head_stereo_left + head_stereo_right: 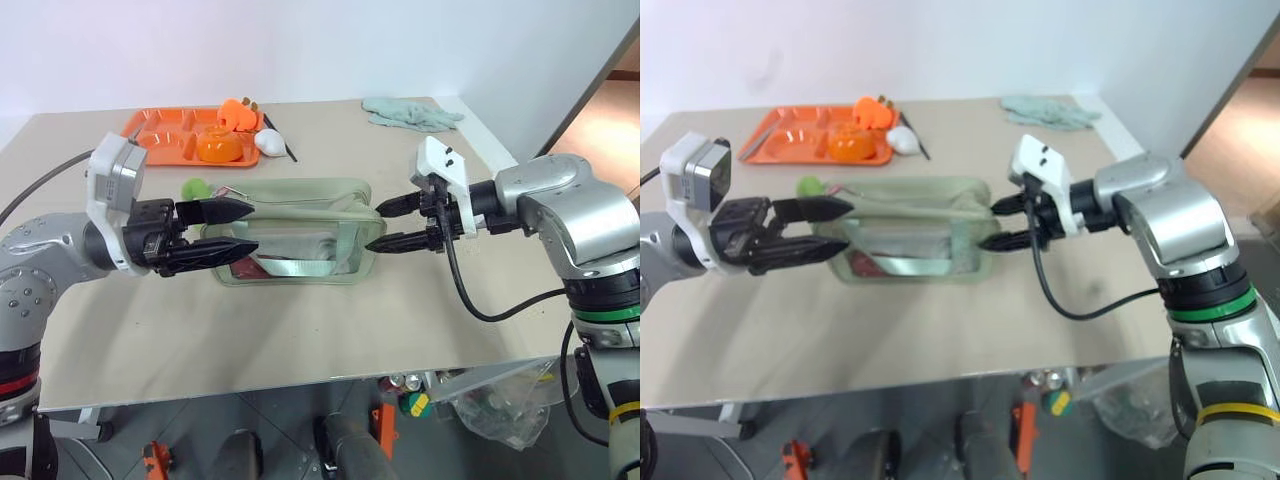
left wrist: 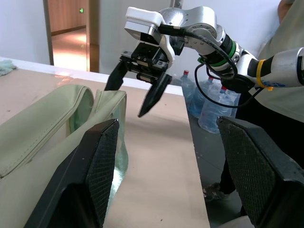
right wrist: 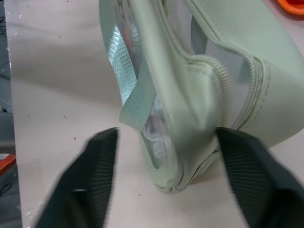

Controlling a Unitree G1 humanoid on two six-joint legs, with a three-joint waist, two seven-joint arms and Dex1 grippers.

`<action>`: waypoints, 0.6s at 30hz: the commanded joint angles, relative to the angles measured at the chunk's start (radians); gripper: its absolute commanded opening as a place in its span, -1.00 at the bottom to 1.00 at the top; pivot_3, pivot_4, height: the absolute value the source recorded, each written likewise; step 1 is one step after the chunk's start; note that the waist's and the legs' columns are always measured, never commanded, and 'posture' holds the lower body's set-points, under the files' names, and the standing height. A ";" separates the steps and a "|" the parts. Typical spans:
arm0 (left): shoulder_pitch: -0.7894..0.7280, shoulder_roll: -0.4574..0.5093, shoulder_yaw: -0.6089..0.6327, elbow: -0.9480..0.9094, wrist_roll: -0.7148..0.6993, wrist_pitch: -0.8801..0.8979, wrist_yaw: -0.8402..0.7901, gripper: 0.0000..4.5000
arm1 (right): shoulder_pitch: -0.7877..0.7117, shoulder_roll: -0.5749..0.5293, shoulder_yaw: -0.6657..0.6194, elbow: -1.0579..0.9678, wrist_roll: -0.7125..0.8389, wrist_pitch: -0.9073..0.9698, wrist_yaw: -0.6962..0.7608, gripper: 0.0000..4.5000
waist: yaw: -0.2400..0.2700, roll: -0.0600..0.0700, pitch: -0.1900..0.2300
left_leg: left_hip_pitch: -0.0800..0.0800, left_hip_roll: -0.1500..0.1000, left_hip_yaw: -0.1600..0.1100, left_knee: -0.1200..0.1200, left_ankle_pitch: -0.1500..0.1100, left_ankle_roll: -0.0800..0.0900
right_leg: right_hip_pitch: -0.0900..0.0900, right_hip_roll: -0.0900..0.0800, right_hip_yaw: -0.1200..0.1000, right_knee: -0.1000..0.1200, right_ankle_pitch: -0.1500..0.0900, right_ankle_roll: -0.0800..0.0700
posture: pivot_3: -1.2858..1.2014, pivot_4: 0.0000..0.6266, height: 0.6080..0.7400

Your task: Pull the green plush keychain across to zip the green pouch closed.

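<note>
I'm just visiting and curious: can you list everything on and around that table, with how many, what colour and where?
green pouch: one, pale sage green with clear sides, middle of the table.
green plush keychain: one, lime green, at the pouch's far left corner.
tray: one, orange, far left of the table.
orange bowl: one, on the tray.
orange toy: one, at the tray's right end.
white object: one, just right of the tray.
cloth: one, pale mint, far right corner.
table: one, beige.
left gripper: black fingers open, at the pouch's left end.
right gripper: black fingers open, at the pouch's right end.
</note>
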 commanded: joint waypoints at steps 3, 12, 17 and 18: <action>0.035 -0.009 0.064 -0.028 -0.012 -0.012 0.049 0.52 | -0.028 0.017 -0.025 0.007 0.000 -0.020 -0.021 -0.49 | 0.000 0.000 0.000 | 0.000 0.000 0.000 0.000 0.000 0.000 | 0.000 0.000 0.000 0.000 0.000 0.000 | 0.03 -0.52 1.00; -0.011 -0.120 0.240 0.115 -0.029 -0.091 0.289 0.52 | -0.014 0.027 -0.023 0.000 0.009 -0.029 -0.023 -0.99 | 0.001 0.000 0.000 | 0.000 0.000 0.000 0.001 0.000 0.000 | 0.000 0.000 0.000 0.000 0.001 0.000 | 0.03 -0.52 1.00; 0.003 -0.114 0.344 0.202 -0.087 -0.071 0.322 0.52 | -0.014 0.027 -0.002 0.005 0.001 -0.028 -0.010 -0.99 | 0.001 0.000 0.000 | 0.000 0.000 0.000 0.001 0.000 0.000 | 0.000 0.000 0.000 0.000 0.001 0.000 | 0.03 -0.52 1.00; 0.012 -0.108 0.355 0.227 -0.085 -0.066 0.326 0.52 | -0.012 0.027 0.003 0.004 -0.002 -0.028 -0.009 -0.99 | 0.001 0.000 0.000 | 0.000 0.000 0.000 0.001 0.000 0.000 | 0.000 0.000 0.000 0.000 0.001 0.000 | 0.03 -0.52 1.00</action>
